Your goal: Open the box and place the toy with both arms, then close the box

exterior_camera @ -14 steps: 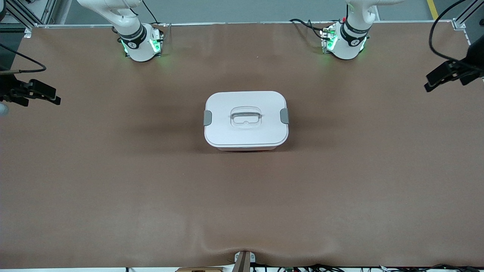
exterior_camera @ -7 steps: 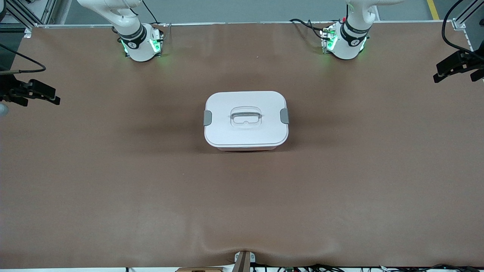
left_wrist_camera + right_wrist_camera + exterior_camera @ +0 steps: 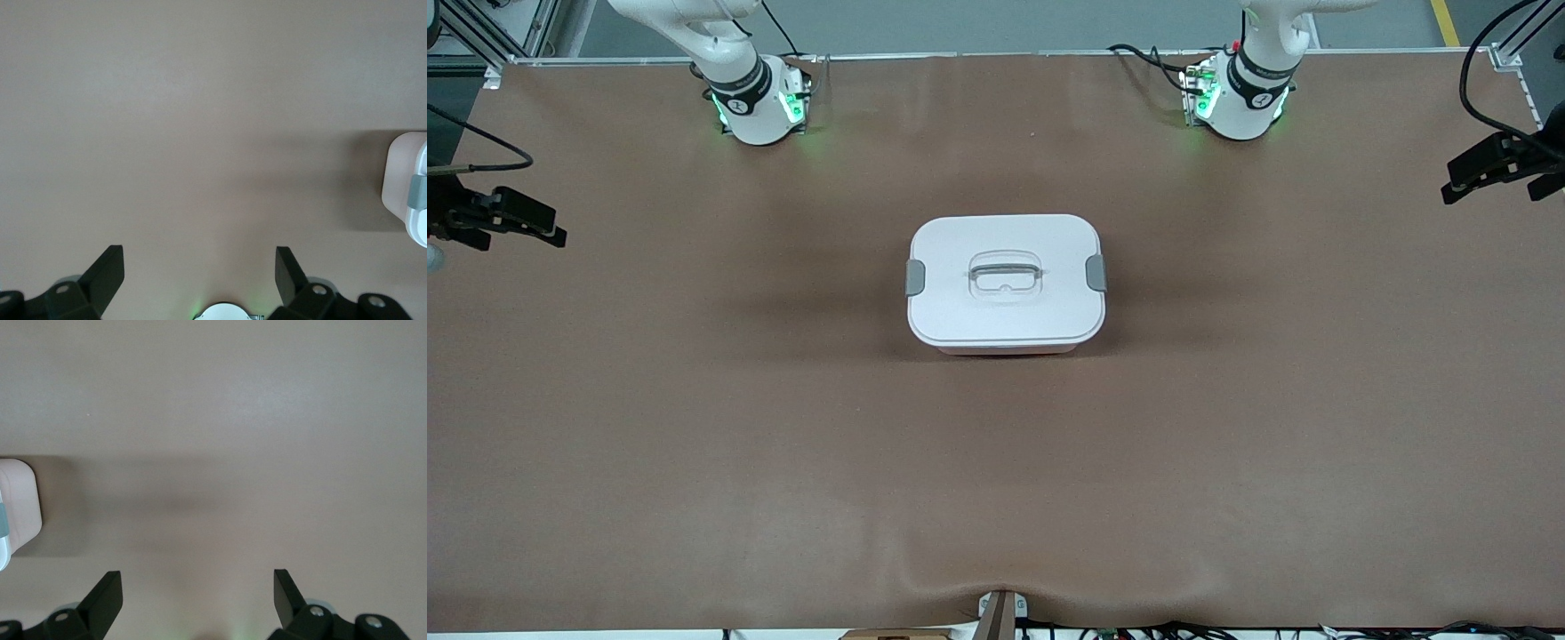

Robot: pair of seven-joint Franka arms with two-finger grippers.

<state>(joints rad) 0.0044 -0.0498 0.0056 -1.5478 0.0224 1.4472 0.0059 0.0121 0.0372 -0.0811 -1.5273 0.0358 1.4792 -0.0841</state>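
At mid-table the box sits lidded; left gripper and right gripper jaws spread, empty.

The lid is shut, so the box hides its contents; perhaps the toy is inside. Both wrist views cut the box off at the edge. The front view's edges crop the left gripper and right gripper.

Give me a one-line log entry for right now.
box: lid on, clips down | toy: not in view | left end effector: open, empty | right end effector: open, empty
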